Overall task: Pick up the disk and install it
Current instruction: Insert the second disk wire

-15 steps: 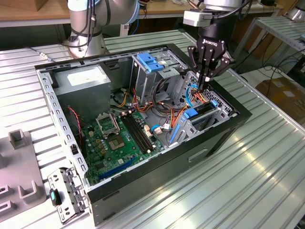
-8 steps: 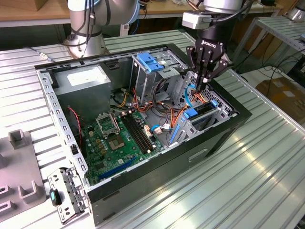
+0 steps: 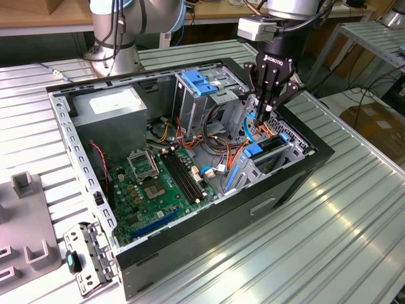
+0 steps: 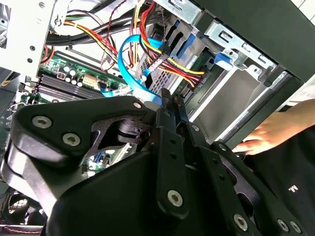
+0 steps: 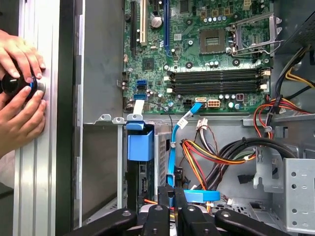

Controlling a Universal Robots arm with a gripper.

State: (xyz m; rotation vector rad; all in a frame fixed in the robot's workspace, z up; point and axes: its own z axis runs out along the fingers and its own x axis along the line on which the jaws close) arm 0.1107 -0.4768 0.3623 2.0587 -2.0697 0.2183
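The disk (image 3: 271, 145) stands on edge in the lower drive cage of the open computer case, by the exterior view's right wall. Its blue plastic bracket tab (image 3: 253, 151) sticks up at one end. In the first wrist view the blue tab (image 5: 140, 145) tops the dark disk (image 5: 140, 179) in its slot. My gripper (image 3: 262, 118) hangs just above the cage, a little toward the case's middle from the disk, with its fingers shut. Its tips (image 5: 172, 191) sit against a light-blue data cable (image 5: 171, 157). In the second wrist view the black fingers (image 4: 167, 101) meet above the cables.
A grey power-supply box (image 3: 111, 107), the green motherboard (image 3: 158, 183) and an upper cage with a blue latch (image 3: 199, 82) fill the case. Bundled coloured wires (image 5: 211, 152) lie beside the gripper. A person's hands (image 5: 19, 93) rest on a black knob outside the case wall.
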